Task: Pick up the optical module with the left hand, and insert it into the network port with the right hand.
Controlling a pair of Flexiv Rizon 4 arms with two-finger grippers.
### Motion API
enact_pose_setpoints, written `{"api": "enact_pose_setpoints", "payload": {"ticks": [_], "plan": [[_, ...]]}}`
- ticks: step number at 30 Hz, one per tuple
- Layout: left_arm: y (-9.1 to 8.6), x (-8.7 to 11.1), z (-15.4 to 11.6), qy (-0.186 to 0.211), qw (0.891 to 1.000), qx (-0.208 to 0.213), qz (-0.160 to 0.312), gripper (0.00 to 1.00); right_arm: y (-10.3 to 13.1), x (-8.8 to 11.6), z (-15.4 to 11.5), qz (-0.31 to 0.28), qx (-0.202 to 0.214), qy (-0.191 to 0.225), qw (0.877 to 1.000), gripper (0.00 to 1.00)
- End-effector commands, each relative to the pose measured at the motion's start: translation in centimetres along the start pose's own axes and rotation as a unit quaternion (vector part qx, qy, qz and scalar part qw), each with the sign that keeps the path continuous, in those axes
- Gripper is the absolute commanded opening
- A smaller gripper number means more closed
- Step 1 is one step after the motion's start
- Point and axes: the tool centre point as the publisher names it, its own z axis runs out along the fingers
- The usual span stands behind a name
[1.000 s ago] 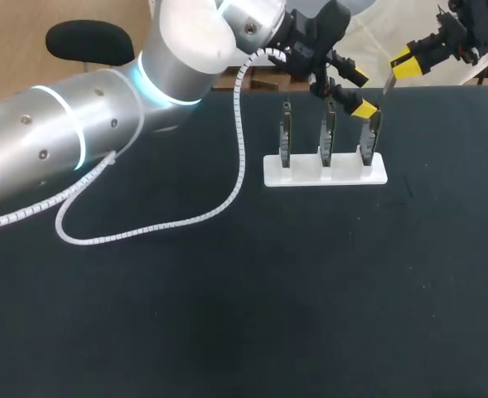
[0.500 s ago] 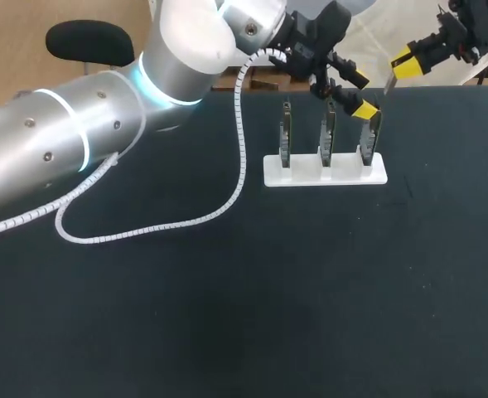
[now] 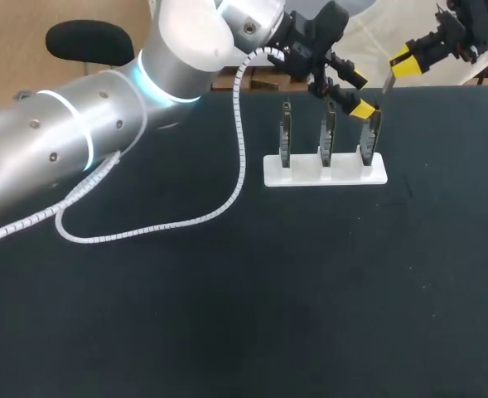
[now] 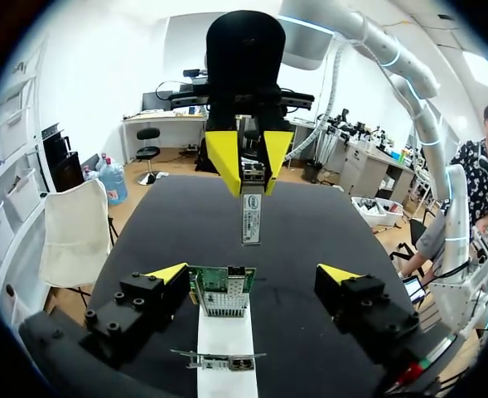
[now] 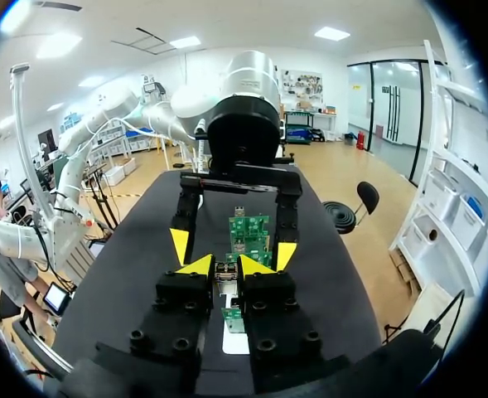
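Insertion is the step in hand, I judge. Near the black worktop's [image 3: 227,315] far edge my left gripper [image 3: 358,94] stands released, fingers wide either side of the rightmost green circuit card [image 4: 224,292] in the white rack [image 3: 325,176]. Further right, over that edge, my right gripper [image 5: 227,265] is clenched on the slim silver optical module [image 4: 252,217]. Next: align it squarely with the card's port, too small to pick out here.

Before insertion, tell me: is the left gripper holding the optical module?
No, the optical module hangs from the right gripper; the left gripper is open.
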Motion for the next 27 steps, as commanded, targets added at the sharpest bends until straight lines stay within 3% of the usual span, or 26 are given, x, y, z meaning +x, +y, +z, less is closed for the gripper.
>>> {"api": "enact_pose_setpoints", "payload": {"ticks": [1,27], "plan": [[0.68,-0.31,0.21,0.002,1.0,0.005,0.0,1.0,-0.33,-0.05,0.05,0.0,-0.004,0.0,1.0,0.0],[0.79,-0.51,0.33,-0.008,1.0,0.006,0.007,1.0,-0.77,0.14,0.38,-0.027,-0.003,0.027,0.999,0.0]]}}
